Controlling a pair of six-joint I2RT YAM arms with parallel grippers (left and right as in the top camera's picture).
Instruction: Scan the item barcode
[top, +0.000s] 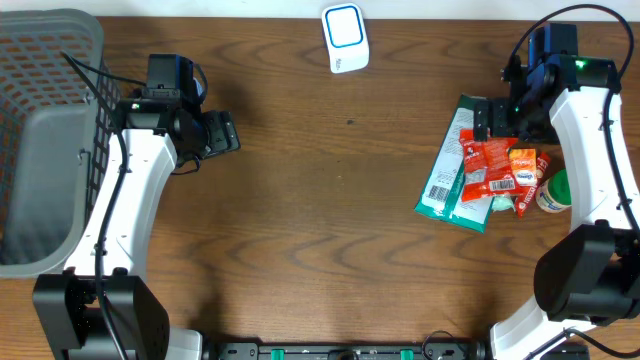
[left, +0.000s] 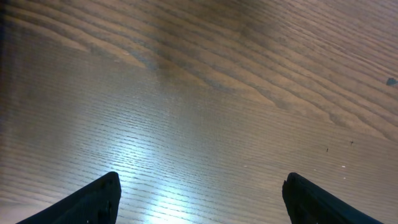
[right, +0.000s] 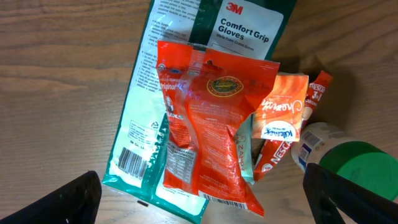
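Right jaws hanging wide and empty
A red snack bag (right: 208, 124) is hiding much of the gloves pack (right: 249, 28) between them; left jaws are gaping over the table (left: 199, 93), holding nothing.

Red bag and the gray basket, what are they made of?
Red bag: probably thin plastic film, glossy; it is crinkled and catches the light. Gray basket: likely hard plastic, matte, with a grid of small holes in its walls.

A basket (top: 50, 22) sits at the bench's (top: 320, 230) left edge, a scanner (top: 345, 38) at the far middle. At right, a bag (top: 487, 166) lies on a glove pack (top: 446, 185) (sachets (top: 523, 166) and a bottle (top: 554, 194) just beside).
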